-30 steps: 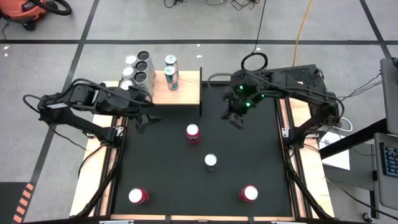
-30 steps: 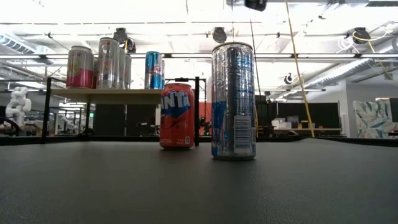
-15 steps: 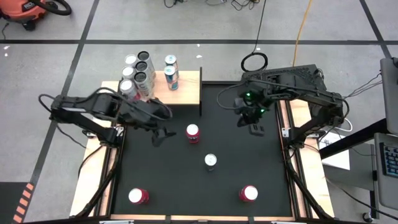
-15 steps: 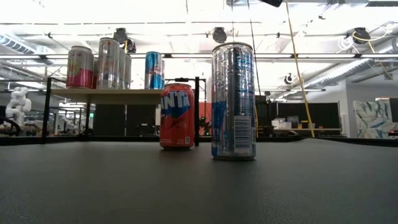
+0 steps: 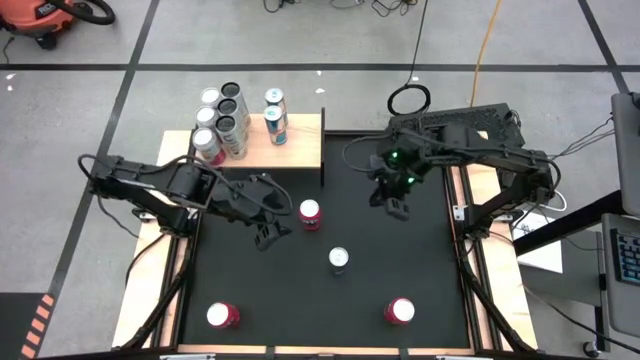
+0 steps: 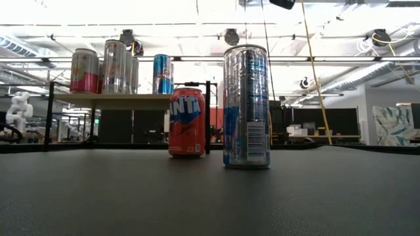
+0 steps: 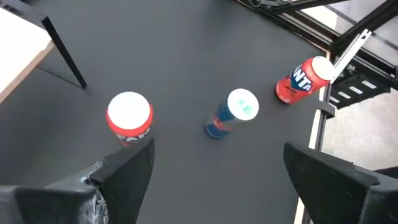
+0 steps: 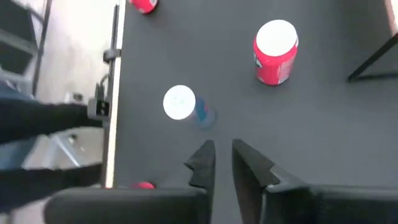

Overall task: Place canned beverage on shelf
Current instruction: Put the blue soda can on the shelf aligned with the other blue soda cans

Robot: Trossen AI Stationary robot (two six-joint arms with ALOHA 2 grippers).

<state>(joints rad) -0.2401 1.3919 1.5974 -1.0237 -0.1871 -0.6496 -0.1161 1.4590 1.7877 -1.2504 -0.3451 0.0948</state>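
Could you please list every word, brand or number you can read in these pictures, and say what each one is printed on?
"NTA": white letters on the orange can on the black mat, first letters turned away.
"Fanta", partly legible: the orange can near the mat's edge, left wrist view.
Tall silver-blue can: small print and barcode, too small to read.
Shelf cans: labels unreadable.

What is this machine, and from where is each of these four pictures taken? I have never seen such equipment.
It is a robot with two dark arms at a table. One picture looks down from above, one looks level across the tabletop, and two come from cameras on the wrists. The pale wooden shelf already carries several cans. Four more stand on the black mat, among them a red can and a tall silver-blue can. The left gripper is open beside the red can, holding nothing. The right gripper hangs nearly closed and empty.
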